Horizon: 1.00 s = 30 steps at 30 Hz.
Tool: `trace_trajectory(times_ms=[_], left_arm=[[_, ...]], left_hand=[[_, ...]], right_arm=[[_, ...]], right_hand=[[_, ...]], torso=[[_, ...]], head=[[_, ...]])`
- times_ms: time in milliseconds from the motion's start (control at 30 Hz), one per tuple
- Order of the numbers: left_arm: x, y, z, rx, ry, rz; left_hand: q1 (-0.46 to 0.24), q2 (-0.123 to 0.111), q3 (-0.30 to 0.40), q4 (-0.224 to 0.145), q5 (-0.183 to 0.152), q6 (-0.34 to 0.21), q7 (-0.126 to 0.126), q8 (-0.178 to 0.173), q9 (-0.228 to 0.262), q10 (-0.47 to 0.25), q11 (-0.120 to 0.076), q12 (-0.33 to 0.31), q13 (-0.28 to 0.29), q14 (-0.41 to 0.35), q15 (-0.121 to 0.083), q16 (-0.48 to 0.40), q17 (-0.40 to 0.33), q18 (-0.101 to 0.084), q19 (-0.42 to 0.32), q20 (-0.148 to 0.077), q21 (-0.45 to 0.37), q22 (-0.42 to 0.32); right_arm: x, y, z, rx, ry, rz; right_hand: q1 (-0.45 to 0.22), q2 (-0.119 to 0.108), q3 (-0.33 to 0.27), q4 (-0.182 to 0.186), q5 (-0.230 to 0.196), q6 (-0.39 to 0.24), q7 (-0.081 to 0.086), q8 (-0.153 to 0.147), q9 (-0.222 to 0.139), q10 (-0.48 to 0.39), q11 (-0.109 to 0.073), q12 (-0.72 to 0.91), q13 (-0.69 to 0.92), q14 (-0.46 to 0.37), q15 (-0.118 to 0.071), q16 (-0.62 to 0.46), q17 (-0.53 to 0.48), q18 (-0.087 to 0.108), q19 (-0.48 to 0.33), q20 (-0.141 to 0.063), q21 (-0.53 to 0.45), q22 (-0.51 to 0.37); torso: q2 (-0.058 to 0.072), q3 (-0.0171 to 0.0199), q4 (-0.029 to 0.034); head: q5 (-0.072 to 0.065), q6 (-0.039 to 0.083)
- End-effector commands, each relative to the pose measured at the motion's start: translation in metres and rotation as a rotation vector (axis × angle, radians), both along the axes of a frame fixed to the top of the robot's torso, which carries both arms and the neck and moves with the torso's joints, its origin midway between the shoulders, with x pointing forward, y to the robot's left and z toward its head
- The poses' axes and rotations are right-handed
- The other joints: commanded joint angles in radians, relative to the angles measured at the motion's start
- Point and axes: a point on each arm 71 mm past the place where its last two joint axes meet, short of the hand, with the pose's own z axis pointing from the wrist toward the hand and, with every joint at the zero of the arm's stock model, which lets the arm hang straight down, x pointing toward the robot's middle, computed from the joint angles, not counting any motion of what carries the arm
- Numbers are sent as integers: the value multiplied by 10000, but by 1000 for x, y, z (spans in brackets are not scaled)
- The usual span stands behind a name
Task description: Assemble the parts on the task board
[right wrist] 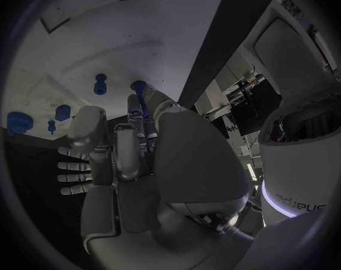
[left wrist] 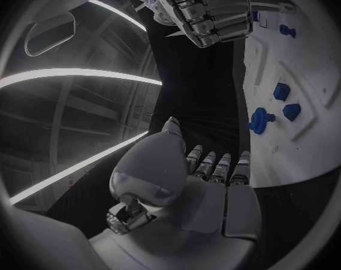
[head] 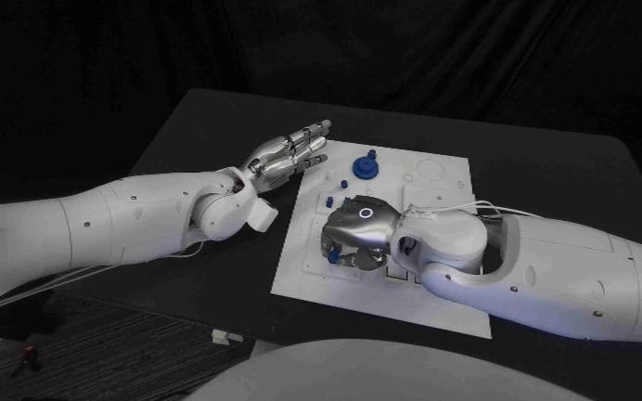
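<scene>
The task board point(head: 435, 234), a white plate, lies in the middle of the black table point(head: 200, 132), with small blue parts on it. A round blue part with lobes point(head: 365, 169) sits near the board's far edge, and a smaller blue part point(head: 348, 184) lies just beside it toward the robot. Two more blue parts point(head: 329, 201) lie a little nearer, close to the right hand.

The left arm reaches in over the table and ends beside the board's left edge. The left hand point(head: 284, 157) is flat, its fingers stretched out straight and close together, pointing toward the board's far left corner; it holds nothing. In the left wrist view the fingertips point(left wrist: 215, 165) lie over the dark table, just short of the white board.

The right arm lies across the near part of the board. The right hand point(head: 356, 232) is turned knuckles up over the board's left half, fingers curled downward. In the right wrist view its fingers point(right wrist: 133, 144) bend in toward the palm above the board, near a blue part point(right wrist: 139, 87); whether they hold anything cannot be told.
</scene>
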Motion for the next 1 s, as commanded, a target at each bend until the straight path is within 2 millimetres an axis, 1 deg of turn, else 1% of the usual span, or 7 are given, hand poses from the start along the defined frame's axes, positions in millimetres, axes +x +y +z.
trace_trajectory(times_ms=[33, 167, 267, 400, 467, 600, 1000], left_arm=[[-1, -2, 1, -219, -22, -117], [-2, -2, 0, -218, 7, -132], [-2, -2, 0, -216, 21, -137], [-2, -2, -1, -214, 34, -140], [-2, -1, -1, -210, 39, -131], [-3, 1, -1, -207, 29, -87], [-4, 13, 0, -134, -216, 331]], left_hand=[[97, 6, 81, -4, 61, -17, 59, 17, 7, 3, 49, -45, -6, 14, 112, -36, -16, 93, 13, -40, -34, -4], [112, 9, 89, -9, 75, -18, 61, 16, 6, 2, 45, -46, -7, 14, 147, -36, -16, 91, 15, -20, -32, -1], [112, 9, 89, -9, 75, -18, 61, 16, 6, 2, 45, -46, -7, 14, 147, -36, -16, 91, 15, -20, -32, -1], [130, 10, 98, -14, 106, -15, 64, 18, 7, 1, 45, -49, -7, 14, 170, -36, -16, 90, 16, 1, -31, 2], [130, 10, 98, -14, 106, -15, 64, 18, 7, 1, 45, -49, -7, 14, 170, -36, -16, 90, 16, 1, -31, 2], [134, 7, 98, -14, 110, -9, 66, 19, 8, 1, 45, -52, -8, 14, 176, -36, -16, 89, 16, 6, -32, 0], [93, -31, 37, 0, -145, 174, 98, 68, 35, 19, 43, 89, 19, 14, 73, -36, -16, 91, 10, -56, -37, -14]], right_arm=[[-1, 1, -1, 114, -92, -9], [-1, 1, -1, 63, -76, -23], [0, 0, -2, -4, -89, -154], [4, -6, -2, 172, -212, -412], [6, -10, 0, 431, -335, -565], [9, -27, 7, 1299, -585, -1011], [37, -135, 72, 3834, 360, -4604]], right_hand=[[-45, -38, 43, 0, -1, 140, 37, 14, 252, 93, -23, -19, -15, 334, -89, -3, -6, -130, 58, -35, 1, 1361], [-121, -106, 64, 7, -57, -43, 92, -137, 208, -22, 33, -146, -40, 318, -56, -41, -43, -125, 32, -25, -63, 1346], [-521, -465, 6, 189, -274, -1519, 441, -637, -160, -1048, 358, -406, -64, 206, 301, -222, -231, -92, -128, 144, -446, 1257], [-804, -688, -546, 145, -387, -4440, -593, -707, -594, -2532, 630, -351, -51, -55, 419, -519, -570, 29, -462, 394, -1202, 1097], [-761, -753, -1107, 348, -466, -6022, -690, -775, -660, -3231, 720, -303, -30, -192, 382, -628, -705, 94, -616, 409, -1517, 1039], [-512, -941, -1533, 1012, -593, -6478, -884, -782, -669, -3835, 766, -224, -25, -391, 330, -830, -949, 174, -844, 374, -2046, 938], [-78, -541, -1505, 1592, -410, -4613, 524, -502, -510, -3251, 699, 889, 156, -342, 533, -643, -833, 132, -740, 511, -1964, 983]], torso=[[0, -5, -15], [-2, -2, -12], [4, 2, -12], [6, 7, -13], [4, 7, -6], [0, 4, -7], [-52, 14, -36]], head=[[27, -2], [27, -2], [35, -2], [29, -2], [-3, -2], [-102, -2], [-679, -2]])
